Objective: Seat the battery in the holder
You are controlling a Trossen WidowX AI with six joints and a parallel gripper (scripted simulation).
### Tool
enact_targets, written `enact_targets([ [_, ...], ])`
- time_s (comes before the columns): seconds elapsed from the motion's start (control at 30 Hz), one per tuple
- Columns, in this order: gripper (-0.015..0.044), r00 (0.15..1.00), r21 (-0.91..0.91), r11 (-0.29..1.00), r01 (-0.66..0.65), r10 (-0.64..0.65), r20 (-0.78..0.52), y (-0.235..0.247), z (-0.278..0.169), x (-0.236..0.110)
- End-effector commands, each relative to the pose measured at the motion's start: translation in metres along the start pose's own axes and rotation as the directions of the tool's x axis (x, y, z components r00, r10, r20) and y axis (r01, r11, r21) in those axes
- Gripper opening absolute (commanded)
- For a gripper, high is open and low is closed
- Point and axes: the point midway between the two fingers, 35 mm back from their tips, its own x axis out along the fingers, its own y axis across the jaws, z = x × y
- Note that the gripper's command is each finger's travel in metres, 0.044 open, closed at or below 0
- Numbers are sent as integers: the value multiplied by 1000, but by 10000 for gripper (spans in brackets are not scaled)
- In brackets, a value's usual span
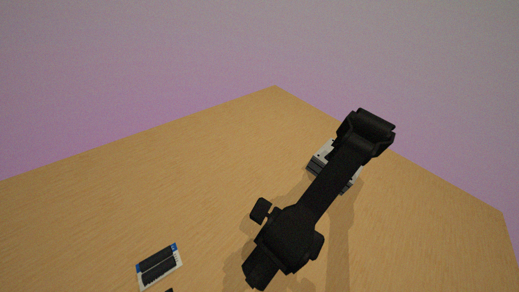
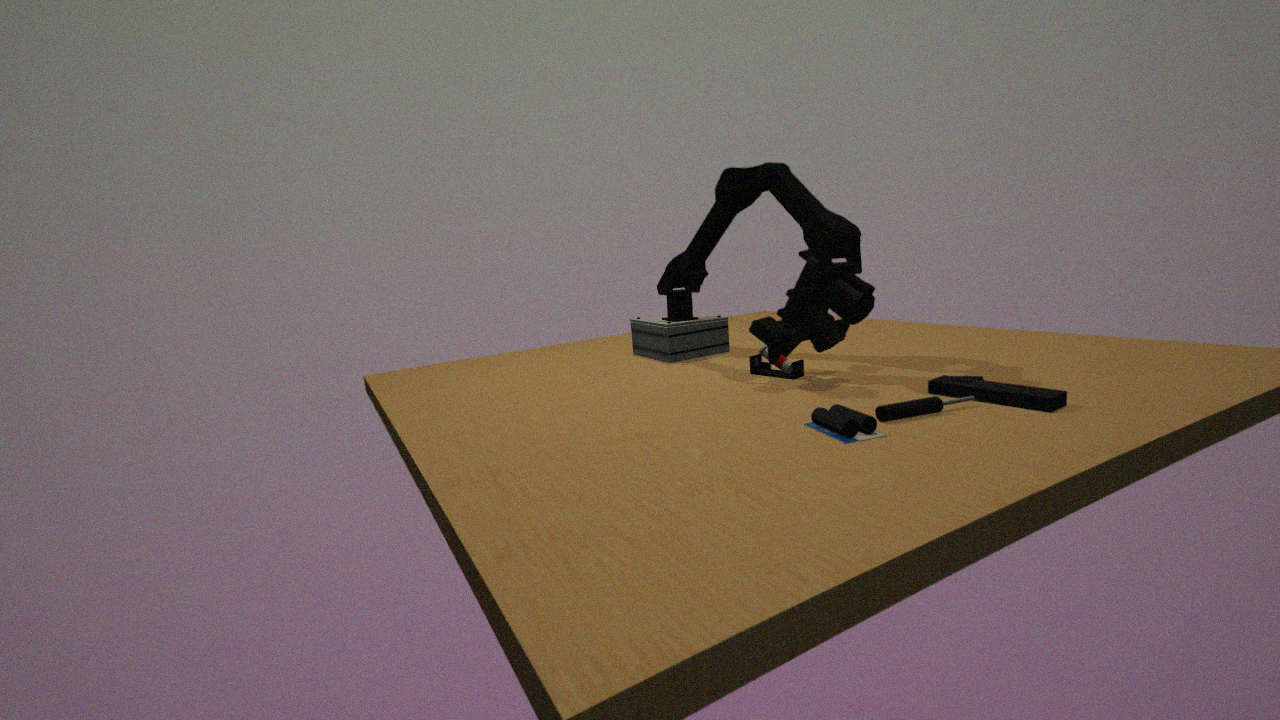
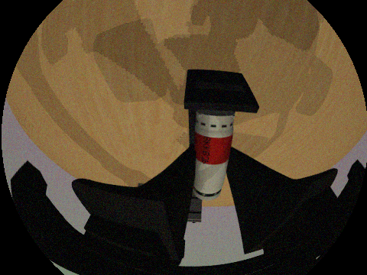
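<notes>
My gripper (image 3: 210, 152) (image 2: 776, 345) is shut on the battery (image 3: 214, 150) (image 2: 781, 360), a white cylinder with a red band. In the wrist view the battery points away from me, and its far end meets the black end wall of the holder (image 3: 222, 91). That wall hides the very tip, and no spring shows. In the exterior view the black holder (image 2: 775, 371) sits on the table right under the gripper, with the battery low inside it and tilted. In the top view the arm (image 1: 290, 236) hides both the holder and the battery.
The grey base block (image 1: 319, 158) (image 2: 680, 337) stands behind the holder. A blue-edged card with two black cylinders (image 1: 158, 267) (image 2: 843, 420) lies toward the front. A black rod (image 2: 908, 409) and a black bar (image 2: 998, 392) lie to the right of the card.
</notes>
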Motion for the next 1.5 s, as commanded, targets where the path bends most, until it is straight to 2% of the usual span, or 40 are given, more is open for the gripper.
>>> enact_targets([
  [0.0, 78, 1000, 4, 1000, -2, 2, 16, 0, 7, -3],
  [1.47, 78, 983, 3, 1000, -10, 9, 181, -1, 8, 4],
])
